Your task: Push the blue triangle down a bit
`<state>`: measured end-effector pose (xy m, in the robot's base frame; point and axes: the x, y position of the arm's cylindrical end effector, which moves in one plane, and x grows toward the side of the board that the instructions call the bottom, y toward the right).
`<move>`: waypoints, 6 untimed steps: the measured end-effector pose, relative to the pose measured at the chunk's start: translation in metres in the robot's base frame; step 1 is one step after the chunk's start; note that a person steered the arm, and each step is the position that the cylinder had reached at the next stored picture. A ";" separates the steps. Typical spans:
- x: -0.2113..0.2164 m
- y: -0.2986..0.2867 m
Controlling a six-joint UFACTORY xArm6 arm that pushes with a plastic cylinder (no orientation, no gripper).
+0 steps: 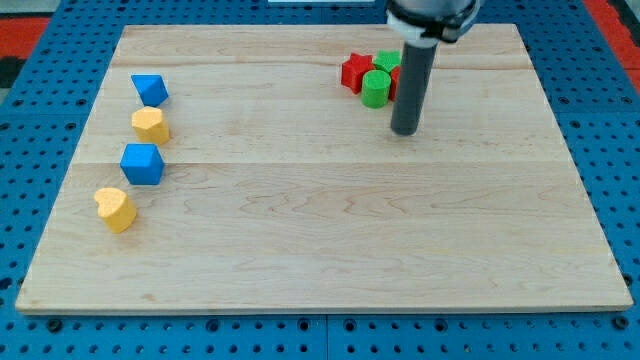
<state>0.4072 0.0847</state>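
The blue triangle [149, 89] lies at the view's upper left of the wooden board [320, 240]. Just below it is a yellow block [151, 126], then a blue cube [142, 164], then a yellow heart-shaped block [116, 209]. My tip [405, 131] rests on the board at the view's upper right, far to the right of the blue triangle. It stands just right of and below a green cylinder [376, 88].
A red star-shaped block [355, 72] and a second green block [387, 62] cluster with the green cylinder near the top edge, with a red block partly hidden behind the rod. A blue pegboard [40, 150] surrounds the board.
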 end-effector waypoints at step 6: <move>-0.132 -0.273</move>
